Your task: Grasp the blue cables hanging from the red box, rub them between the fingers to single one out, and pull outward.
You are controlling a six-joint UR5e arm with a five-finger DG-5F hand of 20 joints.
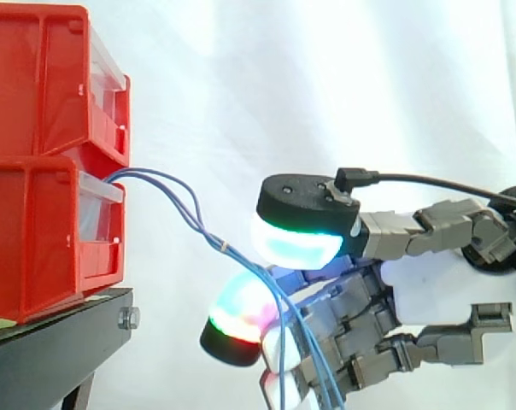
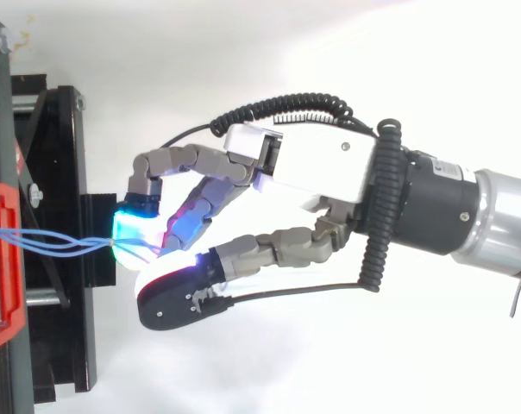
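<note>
You have the fingers (image 1: pixel 296 239) of the hand (image 2: pixel 304 164) curled, pinching the blue cables (image 1: pixel 214 240), which run from the lower red box (image 1: pixel 36 231) out to the pinch; judged pull axis: directly away from the box.

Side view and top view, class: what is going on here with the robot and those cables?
A robot hand pinches the blue cables between its fingers. They hang out of the lower red bin on the black stand, run across into the grip and droop down through the hand. Several strands are held together, so none looks singled out yet.
</note>
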